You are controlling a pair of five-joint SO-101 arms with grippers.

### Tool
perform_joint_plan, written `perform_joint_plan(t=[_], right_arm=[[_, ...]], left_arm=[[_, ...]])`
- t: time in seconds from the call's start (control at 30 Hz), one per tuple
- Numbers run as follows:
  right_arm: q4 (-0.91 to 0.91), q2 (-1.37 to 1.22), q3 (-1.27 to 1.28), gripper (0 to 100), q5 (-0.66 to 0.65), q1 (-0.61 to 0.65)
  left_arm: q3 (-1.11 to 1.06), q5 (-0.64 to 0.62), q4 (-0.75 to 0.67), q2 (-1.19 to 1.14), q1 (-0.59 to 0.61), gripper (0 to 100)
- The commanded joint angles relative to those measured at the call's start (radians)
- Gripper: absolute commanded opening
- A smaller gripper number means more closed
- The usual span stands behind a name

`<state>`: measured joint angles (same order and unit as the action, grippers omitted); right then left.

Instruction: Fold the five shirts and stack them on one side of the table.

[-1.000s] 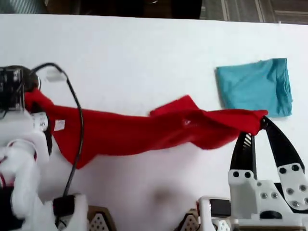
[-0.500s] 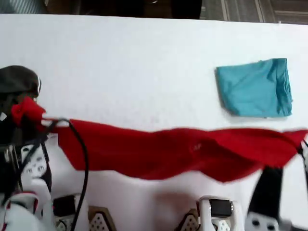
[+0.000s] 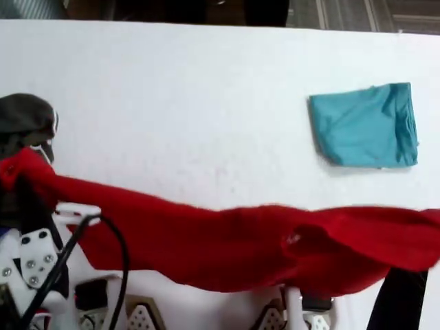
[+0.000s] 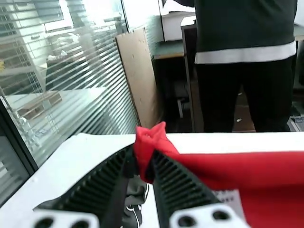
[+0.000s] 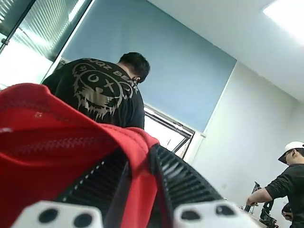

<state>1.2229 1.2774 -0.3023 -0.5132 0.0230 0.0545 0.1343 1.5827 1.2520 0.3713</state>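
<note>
The red shirt hung stretched in a long band across the near side of the white worktop, running from one edge of the high view to the other. Its two ends were held by the arms. The left gripper was clamped tight on one bunched corner of the shirt, with a small peak of red cloth poking up past the ribbed black fingers. The right gripper was closed on the opposite end, a fold of red fabric pinched between its fingers and more of it draped over the near one. A small white label showed near the left end of the band. A folded teal shirt lay flat on the right side of the worktop, well apart from the red one and beyond it. At the left edge sat a dark grey rounded item — what it was could not be told — just behind the red cloth. A black cable looped in front of the shirt by the left arm.
</note>
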Motion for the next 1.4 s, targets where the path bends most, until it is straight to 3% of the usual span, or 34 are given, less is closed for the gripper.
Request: perform_joint_plan(t=[0.0,0.33,0.5,0.73,0.87,1.2,1.37], right_arm=[[-0.019,-0.039,-0.008,1.8,0.011,-0.012],[0.041,-0.048,0.000,1.8,0.012,-0.005],[0.044,-0.042,-0.002,1.8,0.012,-0.005],[0.044,-0.039,-0.009,1.8,0.012,-0.005],[0.031,-0.050,0.002,1.8,0.014,-0.005],[-0.277,-0.214,0.311,1.8,0.048,-0.004],[-0.476,-0.401,0.479,1.8,0.048,-0.004]], left_arm=[[-0.022,-0.003,0.008,0.002,0.009,3],[-0.205,-0.005,0.014,0.003,0.023,3],[-0.133,0.002,0.017,0.005,0.129,3],[-0.027,0.002,0.160,0.005,0.138,3],[0.018,0.002,0.167,0.002,0.138,3],[-0.182,-0.005,-0.172,-0.150,0.129,3],[-0.179,-0.003,-0.311,-0.379,0.018,3]])
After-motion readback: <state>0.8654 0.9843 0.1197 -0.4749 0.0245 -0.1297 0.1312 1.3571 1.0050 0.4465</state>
